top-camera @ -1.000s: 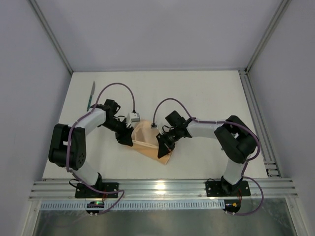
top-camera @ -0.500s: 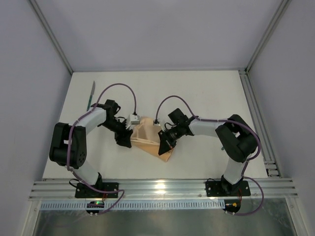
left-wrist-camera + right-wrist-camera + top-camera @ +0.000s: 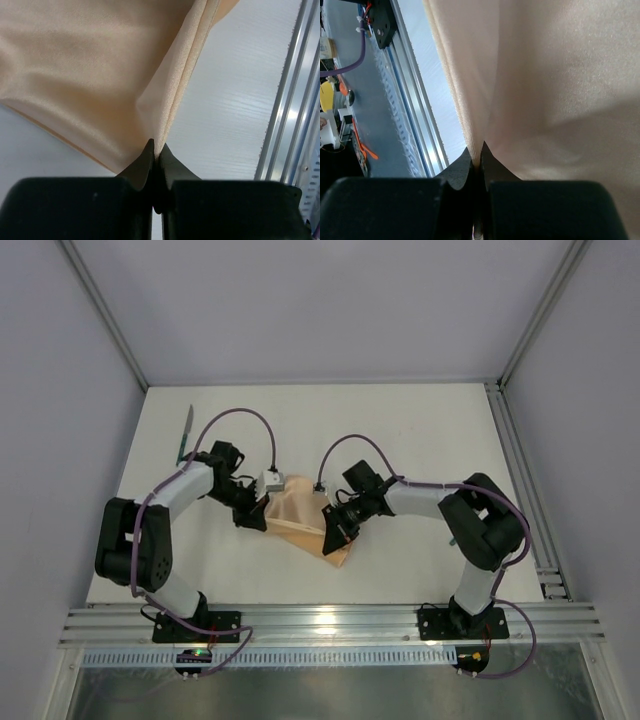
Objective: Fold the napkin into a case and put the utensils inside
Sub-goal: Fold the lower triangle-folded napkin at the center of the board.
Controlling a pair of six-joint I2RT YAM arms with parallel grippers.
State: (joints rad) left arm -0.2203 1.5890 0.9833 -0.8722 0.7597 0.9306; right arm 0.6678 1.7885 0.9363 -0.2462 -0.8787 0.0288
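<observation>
On the table [image 3: 430, 440] the napkin [image 3: 298, 512] sits centrally, bunched and only partly folded. The left tool [image 3: 156, 150] and right tool [image 3: 476, 152] each pinch one cloth edge. One utensil [image 3: 184, 436] lies far left, not yet tucked in.

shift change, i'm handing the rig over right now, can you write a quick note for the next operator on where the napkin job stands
Left gripper: shut on the napkin, pinching folded layers at its left edge.
Right gripper: shut on the napkin's right side.
Napkin: partly folded and bunched between the two arms in the middle of the table; not a finished case.
Utensil: one teal-handled piece lies at the far left of the table, untouched. A second one is partly visible at the right, by the right arm.
Left to do: finish the fold into a case, then put the utensils inside.
</observation>
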